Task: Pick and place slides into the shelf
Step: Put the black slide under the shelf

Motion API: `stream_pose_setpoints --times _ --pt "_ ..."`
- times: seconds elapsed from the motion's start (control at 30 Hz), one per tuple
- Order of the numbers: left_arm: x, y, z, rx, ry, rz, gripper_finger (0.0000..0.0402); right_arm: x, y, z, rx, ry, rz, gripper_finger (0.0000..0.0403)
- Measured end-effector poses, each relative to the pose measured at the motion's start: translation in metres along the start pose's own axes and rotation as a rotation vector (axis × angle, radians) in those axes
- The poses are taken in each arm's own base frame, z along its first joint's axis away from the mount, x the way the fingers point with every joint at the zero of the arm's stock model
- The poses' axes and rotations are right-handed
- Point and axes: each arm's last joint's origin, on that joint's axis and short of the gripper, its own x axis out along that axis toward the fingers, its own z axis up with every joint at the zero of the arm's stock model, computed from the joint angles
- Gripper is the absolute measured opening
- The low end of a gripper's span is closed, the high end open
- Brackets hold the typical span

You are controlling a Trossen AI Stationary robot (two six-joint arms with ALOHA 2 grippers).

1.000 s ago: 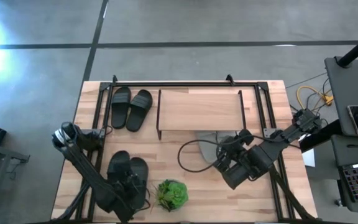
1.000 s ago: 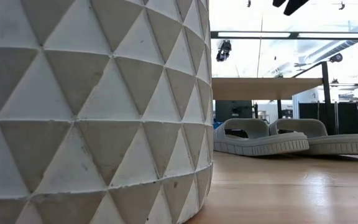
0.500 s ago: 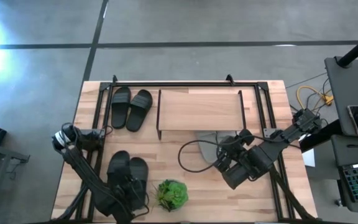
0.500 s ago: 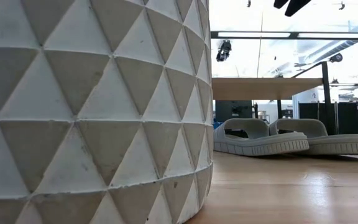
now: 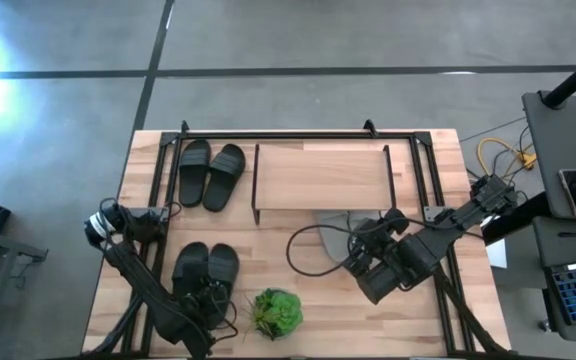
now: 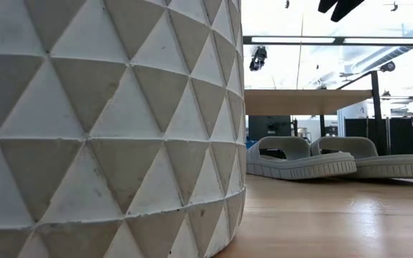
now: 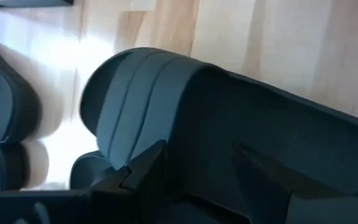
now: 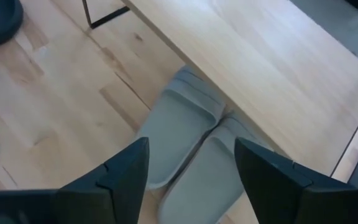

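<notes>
Shelf (image 5: 320, 176): low rack, pale plank top, thin black wire frame, standing at the far middle of the surface (image 5: 268, 260).

Contents: one grey pair (image 8: 191, 149) of slides, toes tucked under the plank's near right edge, heels projecting onto the surface. The high view shows only a grey sliver of it beside the right arm; the right wrist view shows both sandals side by side and touching; the low view shows them flat under the plank.

Outside the shelf: far black pair (image 5: 209, 172), lying side by side just left of the shelf. Near black pair (image 5: 204, 272), at the near left of the surface, just left of the plant (image 5: 276, 311).

Plant pot (image 6: 106, 122): white, with triangular facets, seen best in the low view, where it fills the left half.

Left gripper (image 5: 211, 298): over the heel end of the near black pair; the left wrist view shows its fingers (image 7: 142, 171) spread about a dark sandal strap, whether touching it cannot be told.

Right gripper (image 5: 356, 258): above the grey pair, fingers (image 8: 129, 168) wide apart and empty.
</notes>
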Motion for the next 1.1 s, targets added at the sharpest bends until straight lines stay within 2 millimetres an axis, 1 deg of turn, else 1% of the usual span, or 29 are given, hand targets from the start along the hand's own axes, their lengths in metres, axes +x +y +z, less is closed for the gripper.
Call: stream_pose_setpoints --times 0.1,0.17,0.4,0.67,0.87,0.97,1.1 --pt "-0.010 0.004 0.004 -0.026 -0.032 -0.016 0.0166 0.001 0.000 -0.001 0.011 0.006 -0.001 0.0228" --pt "-0.010 0.005 0.004 -0.028 -0.038 -0.012 0.0166 0.001 0.000 -0.001 0.013 0.006 -0.004 0.0228" --pt "-0.003 0.008 0.002 -0.021 -0.064 0.039 0.0166 0.006 0.000 -0.005 0.015 0.009 -0.017 0.0228" --pt "0.013 0.010 0.000 -0.015 -0.059 0.092 0.0166 0.007 0.001 -0.006 0.033 0.014 -0.019 0.0228" --pt "0.019 0.012 -0.001 -0.011 -0.065 0.115 0.0163 0.007 0.001 -0.007 0.033 0.027 -0.017 0.0228" --pt "0.022 0.015 0.001 0.013 -0.056 0.132 0.0140 0.007 0.001 -0.007 0.033 0.032 -0.016 0.0228" --pt "0.028 0.018 0.005 0.019 -0.048 0.138 0.0074 0.007 0.001 -0.007 0.033 0.032 -0.016 0.0228"
